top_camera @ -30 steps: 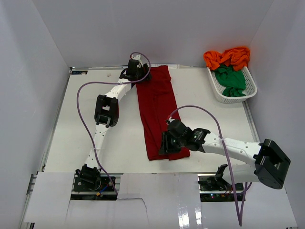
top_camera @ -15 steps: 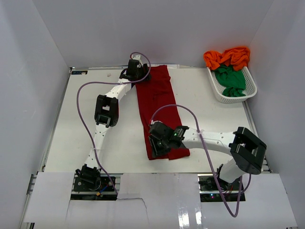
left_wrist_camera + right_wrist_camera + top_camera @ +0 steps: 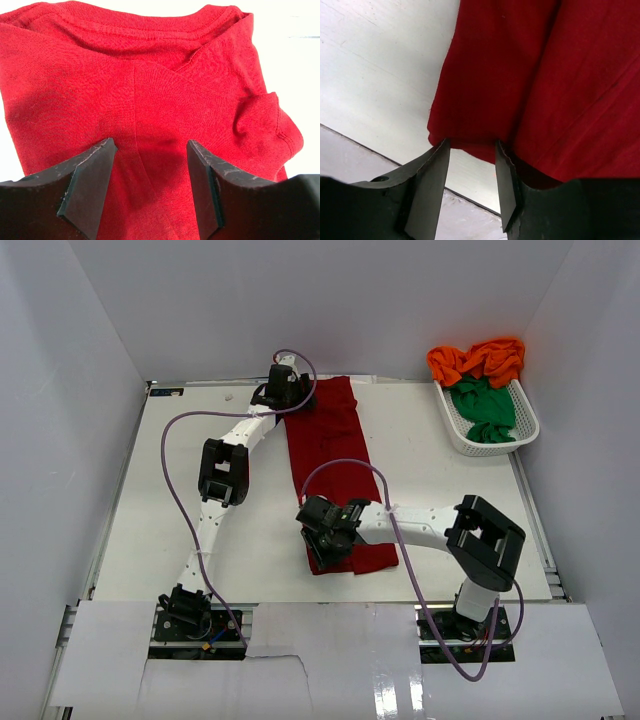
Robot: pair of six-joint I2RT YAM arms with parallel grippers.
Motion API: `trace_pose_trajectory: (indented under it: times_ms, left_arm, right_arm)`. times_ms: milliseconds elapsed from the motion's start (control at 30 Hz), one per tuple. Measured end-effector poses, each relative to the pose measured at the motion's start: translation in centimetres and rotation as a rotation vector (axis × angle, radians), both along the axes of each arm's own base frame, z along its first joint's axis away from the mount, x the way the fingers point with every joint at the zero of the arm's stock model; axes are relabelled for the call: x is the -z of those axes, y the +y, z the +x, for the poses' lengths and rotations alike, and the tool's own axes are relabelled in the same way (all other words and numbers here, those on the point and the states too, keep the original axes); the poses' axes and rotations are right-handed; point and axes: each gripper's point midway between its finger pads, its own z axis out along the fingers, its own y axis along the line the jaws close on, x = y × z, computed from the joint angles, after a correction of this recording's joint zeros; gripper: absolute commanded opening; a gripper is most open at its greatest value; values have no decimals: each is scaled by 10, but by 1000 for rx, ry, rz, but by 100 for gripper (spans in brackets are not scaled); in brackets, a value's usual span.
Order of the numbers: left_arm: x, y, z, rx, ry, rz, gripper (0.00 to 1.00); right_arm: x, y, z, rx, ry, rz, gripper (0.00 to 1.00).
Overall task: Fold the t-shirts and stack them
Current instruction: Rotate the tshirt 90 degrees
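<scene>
The dark red t-shirt (image 3: 330, 455) lies in a long folded strip on the table (image 3: 450, 500), the left gripper (image 3: 150, 160) parted over its collar, probably pinning it, and the right gripper (image 3: 470, 165) spread astride its hem corner, likely for folding.

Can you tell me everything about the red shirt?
The red shirt is soft, dark red cloth, folded lengthways into a long strip lying flat on the white table. Its ribbed collar is at the far end, with the open left gripper over it. The open right gripper is at the near hem's corner.
</scene>
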Motion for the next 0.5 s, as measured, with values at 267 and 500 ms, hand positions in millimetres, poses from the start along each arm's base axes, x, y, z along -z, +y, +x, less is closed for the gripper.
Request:
trace_pose_trajectory:
  times_ms: [267, 500]
  left_arm:
    - [0, 1, 1, -5, -3, 7, 71]
    - [0, 3, 1, -8, -6, 15, 71]
  right_arm:
    - [9, 2, 2, -32, -8, -46, 39]
    - [12, 1, 5, -40, -24, -68, 16]
